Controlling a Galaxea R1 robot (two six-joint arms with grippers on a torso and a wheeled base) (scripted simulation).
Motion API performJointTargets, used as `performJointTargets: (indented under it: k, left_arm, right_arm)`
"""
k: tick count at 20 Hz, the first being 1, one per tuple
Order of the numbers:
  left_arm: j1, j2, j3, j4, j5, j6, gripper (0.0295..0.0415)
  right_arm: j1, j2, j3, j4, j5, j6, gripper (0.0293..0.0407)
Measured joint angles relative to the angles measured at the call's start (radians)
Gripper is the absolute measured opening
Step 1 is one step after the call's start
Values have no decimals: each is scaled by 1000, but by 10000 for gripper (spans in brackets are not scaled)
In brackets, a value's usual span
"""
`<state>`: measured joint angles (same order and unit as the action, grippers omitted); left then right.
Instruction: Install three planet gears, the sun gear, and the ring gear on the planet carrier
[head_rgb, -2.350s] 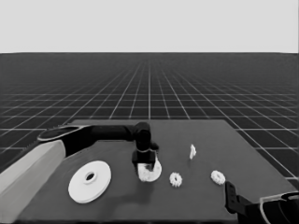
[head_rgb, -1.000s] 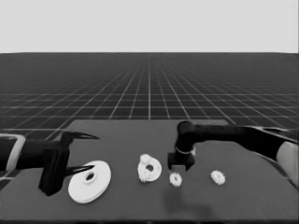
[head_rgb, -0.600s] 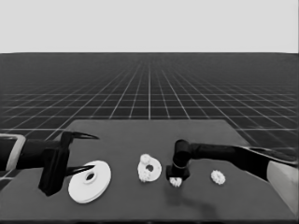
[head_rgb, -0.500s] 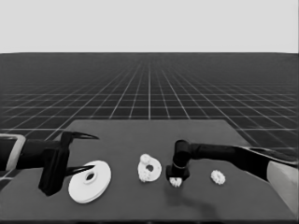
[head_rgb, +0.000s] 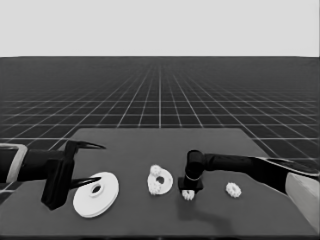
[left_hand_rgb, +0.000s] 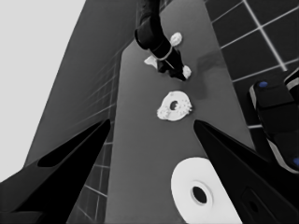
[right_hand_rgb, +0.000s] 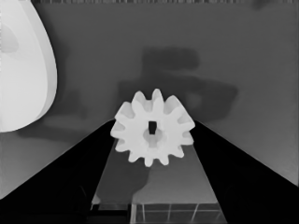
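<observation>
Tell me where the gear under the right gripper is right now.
In the head view the gear lies at the right gripper, just right of the smaller round part; another gear lies farther right. The right wrist view shows it between the fingers.

No legible text, label, brand, number or sign found in any view. The table (head_rgb: 125, 145) carries no markings, and the white parts on it are plain.
</observation>
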<state>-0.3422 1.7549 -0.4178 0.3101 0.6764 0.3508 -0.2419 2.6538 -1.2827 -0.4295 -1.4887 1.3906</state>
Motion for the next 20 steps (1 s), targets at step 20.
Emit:
performJointTargets:
  k: [20]
  left_arm:
    - [0, 0, 0, 0, 0, 0, 385]
  right_arm:
    - [251, 263, -293, 250, -42, -45, 312]
